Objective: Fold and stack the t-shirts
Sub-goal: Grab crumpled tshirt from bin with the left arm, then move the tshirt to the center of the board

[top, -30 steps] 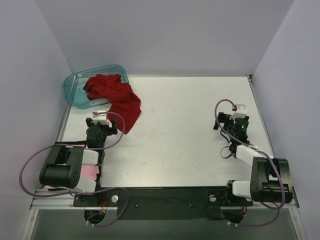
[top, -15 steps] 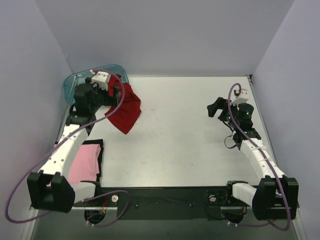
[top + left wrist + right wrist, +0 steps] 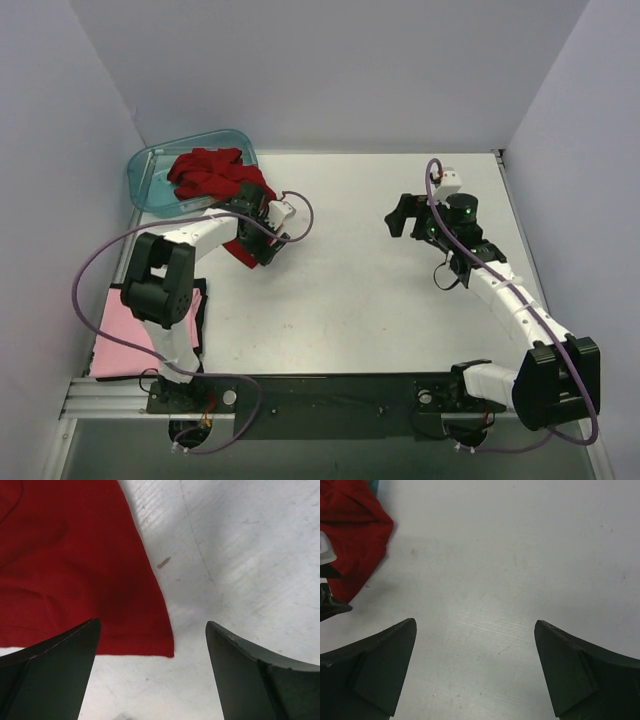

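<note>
A dark red t-shirt [image 3: 215, 175] lies bunched in the teal tub [image 3: 143, 180] and spills over its rim onto the table. My left gripper [image 3: 262, 248] is open and empty, low over the shirt's lower corner. In the left wrist view that corner [image 3: 85, 570] lies flat between and ahead of the open left gripper [image 3: 152, 625]. A pale pink t-shirt [image 3: 125, 335] lies folded flat at the near left. My right gripper [image 3: 398, 218] is open and empty above bare table at centre right. The right wrist view shows the red t-shirt [image 3: 355, 535] far to the left of the open right gripper [image 3: 475, 624].
The table [image 3: 380, 300] is a pale grey sheet with raised edges, enclosed by white walls on three sides. A black pad [image 3: 200, 305] lies under the pink shirt. The left arm's purple cable [image 3: 95, 275] loops over the near left.
My left arm has swung from over the tub down to the red shirt's lower corner on the table. My right arm has reached further left towards the table's middle.
</note>
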You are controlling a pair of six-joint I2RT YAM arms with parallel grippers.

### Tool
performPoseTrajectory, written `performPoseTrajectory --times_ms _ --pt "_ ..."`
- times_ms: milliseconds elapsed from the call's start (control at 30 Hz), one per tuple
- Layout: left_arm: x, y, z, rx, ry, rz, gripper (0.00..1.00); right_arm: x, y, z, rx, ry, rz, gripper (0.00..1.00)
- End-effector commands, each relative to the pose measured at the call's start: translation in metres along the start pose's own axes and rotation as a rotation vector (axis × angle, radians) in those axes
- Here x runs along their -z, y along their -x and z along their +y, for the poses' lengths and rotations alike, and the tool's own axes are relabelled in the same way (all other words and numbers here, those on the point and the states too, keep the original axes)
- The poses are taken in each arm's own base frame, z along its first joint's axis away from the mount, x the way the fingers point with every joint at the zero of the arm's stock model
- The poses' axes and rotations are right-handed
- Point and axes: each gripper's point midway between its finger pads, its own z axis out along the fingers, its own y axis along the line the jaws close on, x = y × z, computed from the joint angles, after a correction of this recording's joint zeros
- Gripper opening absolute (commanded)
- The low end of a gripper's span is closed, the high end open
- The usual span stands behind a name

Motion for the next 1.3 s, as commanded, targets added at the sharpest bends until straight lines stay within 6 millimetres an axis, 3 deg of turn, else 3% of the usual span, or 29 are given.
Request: performPoseTrajectory --times_ms 0,100,167,233,267,333,400,467,500,533,667,700,733,767,800,833,867,900,933,967,1033,1100,1167,1267 --pt "-0.019 0.014 0.022 -0.096 0.073 0.020 0.97 0.000 0.002 0.006 0.035 -0.007 0.017 0.99" --pt "-0.038 0.004 0.031 -0.106 0.100 0.067 0.96 0.002 0.000 0.010 0.046 -0.004 0.031 0.98" --pt "-0.044 0.001 0.033 -0.104 0.093 0.085 0.82 0.003 0.000 0.012 0.055 -0.004 0.045 0.97" --pt "-0.045 -0.002 0.031 -0.100 0.080 0.109 0.21 0.003 0.002 0.014 0.063 0.000 0.057 0.96" --pt "-0.044 -0.002 0.031 -0.091 0.079 0.118 0.00 0.003 0.006 0.017 0.069 0.005 0.052 0.96" --pt "-0.036 0.006 0.034 -0.099 0.084 0.095 0.00 0.003 0.010 0.023 0.084 0.020 0.050 0.96" --pt "-0.015 0.030 0.040 -0.104 0.105 0.017 0.00 0.003 0.015 0.032 0.106 0.039 0.040 0.95" --pt "0.022 0.069 0.041 -0.125 0.093 -0.118 0.00 0.004 0.021 0.044 0.146 0.069 0.029 0.95" --pt "0.047 0.084 0.040 -0.139 0.097 -0.174 0.00 0.005 0.026 0.056 0.170 0.098 0.025 0.95" --pt "0.074 0.111 0.039 -0.176 0.087 -0.265 0.00 0.006 0.029 0.062 0.218 0.117 0.020 0.95" --pt "0.206 0.183 0.026 -0.342 0.089 -0.577 0.00 0.023 0.049 0.140 0.476 0.373 -0.065 0.95" --pt "0.236 0.191 0.024 -0.374 0.109 -0.629 0.00 0.030 0.072 0.158 0.535 0.429 -0.142 0.95" --pt "0.275 0.209 0.025 -0.394 0.151 -0.713 0.00 0.036 0.077 0.178 0.557 0.489 -0.168 0.95" --pt "0.303 0.221 0.028 -0.392 0.191 -0.776 0.00 0.047 0.108 0.193 0.558 0.513 -0.257 0.96" --pt "0.358 0.239 0.037 -0.383 0.297 -0.883 0.00 0.052 0.121 0.204 0.543 0.543 -0.293 0.96" --pt "0.388 0.254 0.042 -0.358 0.349 -0.972 0.00 0.066 0.149 0.215 0.517 0.564 -0.352 0.96" --pt "0.448 0.264 0.047 -0.339 0.445 -1.097 0.00 0.070 0.159 0.221 0.509 0.580 -0.374 0.96" --pt "0.470 0.275 0.049 -0.324 0.471 -1.166 0.00 0.079 0.176 0.227 0.502 0.593 -0.413 0.96" --pt "0.529 0.276 0.037 -0.342 0.520 -1.296 0.00 0.085 0.182 0.232 0.502 0.614 -0.428 0.96" --pt "0.567 0.277 0.028 -0.357 0.542 -1.389 0.00 0.091 0.189 0.236 0.493 0.626 -0.446 0.96" --pt "0.593 0.280 0.001 -0.434 0.529 -1.470 0.00 0.100 0.197 0.239 0.471 0.645 -0.475 0.97" --pt "0.603 0.283 -0.022 -0.503 0.528 -1.503 0.00 0.108 0.201 0.238 0.457 0.644 -0.491 0.98" --pt "0.603 0.287 -0.036 -0.502 0.514 -1.516 0.00 0.113 0.201 0.234 0.450 0.627 -0.493 0.98" --pt "0.578 0.291 -0.057 -0.546 0.391 -1.476 0.00 0.114 0.197 0.218 0.429 0.563 -0.480 0.99"
